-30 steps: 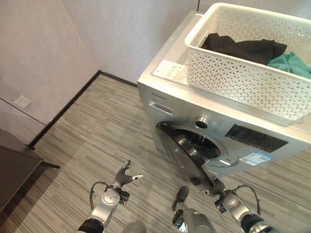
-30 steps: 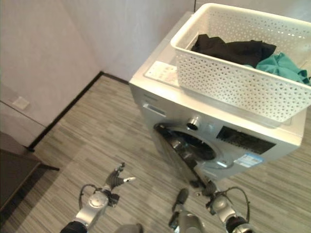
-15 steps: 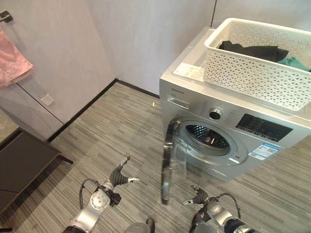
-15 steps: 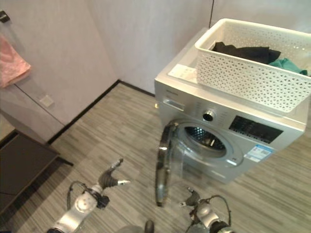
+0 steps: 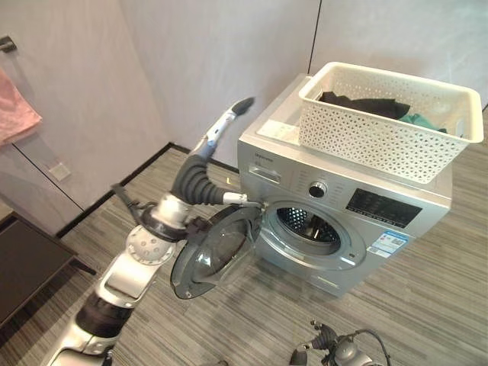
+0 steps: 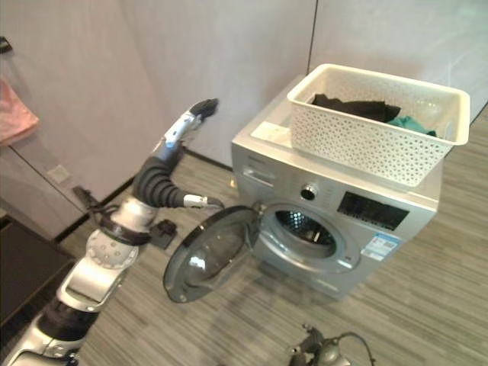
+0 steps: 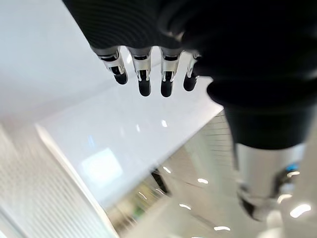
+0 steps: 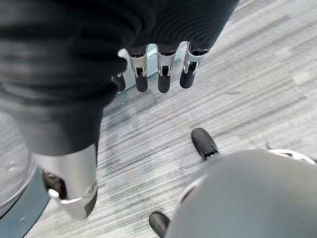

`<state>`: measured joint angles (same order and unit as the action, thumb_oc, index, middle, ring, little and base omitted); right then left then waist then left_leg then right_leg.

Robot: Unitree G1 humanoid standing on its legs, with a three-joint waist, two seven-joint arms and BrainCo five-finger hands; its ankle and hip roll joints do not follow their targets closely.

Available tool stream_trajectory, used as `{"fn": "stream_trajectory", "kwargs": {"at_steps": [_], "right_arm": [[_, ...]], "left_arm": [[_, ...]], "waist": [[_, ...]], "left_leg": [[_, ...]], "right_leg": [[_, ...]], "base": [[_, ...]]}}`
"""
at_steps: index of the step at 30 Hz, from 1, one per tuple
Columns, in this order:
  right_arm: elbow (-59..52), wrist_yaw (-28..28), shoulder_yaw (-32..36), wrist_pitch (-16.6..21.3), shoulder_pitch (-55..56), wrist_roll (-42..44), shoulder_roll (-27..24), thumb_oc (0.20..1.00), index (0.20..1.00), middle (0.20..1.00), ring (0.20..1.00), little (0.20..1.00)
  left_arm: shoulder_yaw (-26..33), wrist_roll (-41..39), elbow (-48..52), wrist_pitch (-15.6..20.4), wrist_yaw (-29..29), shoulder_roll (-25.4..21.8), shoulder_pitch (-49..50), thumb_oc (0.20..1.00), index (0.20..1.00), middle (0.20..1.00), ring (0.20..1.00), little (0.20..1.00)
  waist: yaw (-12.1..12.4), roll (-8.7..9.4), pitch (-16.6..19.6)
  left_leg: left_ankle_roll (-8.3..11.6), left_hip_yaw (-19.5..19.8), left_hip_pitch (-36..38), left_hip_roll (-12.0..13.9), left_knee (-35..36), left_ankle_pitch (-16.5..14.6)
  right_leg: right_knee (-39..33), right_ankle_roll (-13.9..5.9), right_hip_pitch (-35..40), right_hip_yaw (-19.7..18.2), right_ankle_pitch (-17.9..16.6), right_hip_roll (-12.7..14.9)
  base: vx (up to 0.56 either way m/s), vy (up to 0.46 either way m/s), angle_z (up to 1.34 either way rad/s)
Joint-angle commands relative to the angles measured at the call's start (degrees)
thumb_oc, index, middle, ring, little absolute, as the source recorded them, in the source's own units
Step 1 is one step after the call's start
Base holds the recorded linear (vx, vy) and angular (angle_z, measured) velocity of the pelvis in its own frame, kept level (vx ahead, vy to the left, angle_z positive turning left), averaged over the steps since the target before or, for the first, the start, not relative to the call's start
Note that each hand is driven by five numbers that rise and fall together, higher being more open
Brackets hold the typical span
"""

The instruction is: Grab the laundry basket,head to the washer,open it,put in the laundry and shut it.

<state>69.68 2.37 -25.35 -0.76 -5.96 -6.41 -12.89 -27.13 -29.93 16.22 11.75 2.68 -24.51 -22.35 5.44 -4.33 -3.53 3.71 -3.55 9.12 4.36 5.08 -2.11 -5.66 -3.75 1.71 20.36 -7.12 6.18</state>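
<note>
Left hand [image 5: 200, 177] raised, fingers straight; right hand [image 5: 329, 352], fingers relaxed, cut off below open washer [image 5: 335, 229].

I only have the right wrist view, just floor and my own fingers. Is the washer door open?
Observer: Yes. The washer door stands wide open, swung out to the robot's left, and the drum shows.
Operator: Where is the laundry?
Observer: In the laundry basket on top of the washer: a black garment and a teal garment lie inside.
</note>
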Motion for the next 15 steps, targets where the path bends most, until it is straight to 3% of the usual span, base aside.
{"fn": "stream_trajectory", "kwargs": {"at_steps": [1, 2, 6, 8, 11, 13, 14, 15], "right_arm": [[1.01, -0.41, -0.94, 0.5, -4.26, -0.27, 0.35, 1.0, 1.0, 1.0, 1.0, 1.0], [0.69, -0.82, -0.96, 1.04, -3.82, -0.43, -0.38, 1.0, 1.0, 1.0, 1.0, 1.0], [-0.58, -1.21, -0.95, 2.07, -2.6, -0.23, -1.56, 1.0, 1.0, 1.0, 1.0, 1.0], [-2.11, -2.24, -0.01, 2.7, -1.41, 0.54, -3.72, 1.0, 1.0, 1.0, 1.0, 1.0], [-2.99, -2.58, 0.2, 3.18, -0.41, 1.13, -6.25, 1.0, 1.0, 1.0, 1.0, 1.0], [-3.06, -2.64, 0.65, 3.08, -0.12, 0.99, -7.89, 1.0, 1.0, 1.0, 1.0, 1.0], [-3.06, -2.64, 0.65, 3.08, -0.12, 0.99, -7.89, 1.0, 1.0, 1.0, 1.0, 1.0], [-2.62, -2.68, 1.16, 2.96, -0.09, 0.4, -8.98, 1.0, 1.0, 1.0, 1.0, 1.0]], "left_arm": [[-3.31, -15.6, -6.98, -3.07, 5.91, 1.62, -3.08, 1.0, 1.0, 1.0, 1.0, 1.0], [-4.64, -18.4, -12.68, -4.13, 7.51, 3.53, -0.86, 1.0, 1.0, 1.0, 1.0, 1.0], [-5.71, -18.55, -17.11, -5.42, 10.59, 1.63, 2.81, 1.0, 1.0, 1.0, 1.0, 1.0], [-6.98, -11.87, -18.62, -5.52, 13.23, -5.96, 4.85, 1.0, 1.0, 1.0, 1.0, 1.0], [-10.09, -3.49, -17.7, -5.28, 14.97, -14.33, 2.94, 1.0, 1.0, 1.0, 1.0, 1.0], [-11.6, 1.16, -17.03, -5.2, 15.5, -20.11, 1.19, 1.0, 1.0, 1.0, 1.0, 1.0], [-11.61, 1.16, -17.03, -5.2, 15.5, -20.11, 1.18, 1.0, 1.0, 1.0, 1.0, 1.0], [-12.93, 5.24, -16.56, -5.53, 16.57, -23.82, -0.13, 1.0, 1.0, 1.0, 1.0, 1.0]], "waist": [[-1.19, 1.31, -1.47], [-2.17, 1.51, -1.72], [-3.28, 1.76, -2.64], [-3.93, 2.4, -4.12], [-3.02, 3.55, -6.73], [-2.63, 4.3, -7.29], [-2.63, 4.31, -7.3], [-2.51, 4.59, -7.18]], "left_leg": [[-1.59, 1.24, -0.41, -1.38, -0.08, -3.65], [-1.2, 1.19, -0.21, -0.68, -0.08, -3.48], [-0.55, 0.92, -0.56, 0.62, -1.09, -3.39], [0.76, 0.39, -3.85, 2.39, -9.95, -3.94], [2.11, 2.77, -12.66, 2.94, -25.51, 0.95], [1.88, 3.19, -15.76, 4.1, -24.06, 0.81], [1.87, 3.19, -15.76, 4.09, -24.05, 0.81], [1.91, 3.46, -17.76, 6.56, -16.64, 1.94]], "right_leg": [[0.66, -3.55, 1.3, 0.52, 5.45, 3.61], [0.97, -2.95, 1.24, -0.19, 6.1, 2.8], [5.03, -1.64, -0.83, -1.61, 8.25, 1.77], [7.1, 0.35, -1.45, -3.73, 10.7, -0.3], [5.89, 2.38, 0.15, -4.0, 11.33, -1.85], [4.25, 1.79, 1.09, -3.19, 11.58, -1.63], [4.24, 1.79, 1.09, -3.19, 11.58, -1.62], [3.5, 0.67, 1.67, -2.91, 11.86, -0.93]], "base": [[0.07, -0.085, -0.06], [0.06, -0.105, -0.16], [0.02, -0.103, -0.15], [-0.01, -0.206, -0.01], [-0.04, -0.166, -0.09], [0.05, -0.04, -0.04], [0.12, 0.109, 0.08], [0.17, 0.192, 0.19]]}}
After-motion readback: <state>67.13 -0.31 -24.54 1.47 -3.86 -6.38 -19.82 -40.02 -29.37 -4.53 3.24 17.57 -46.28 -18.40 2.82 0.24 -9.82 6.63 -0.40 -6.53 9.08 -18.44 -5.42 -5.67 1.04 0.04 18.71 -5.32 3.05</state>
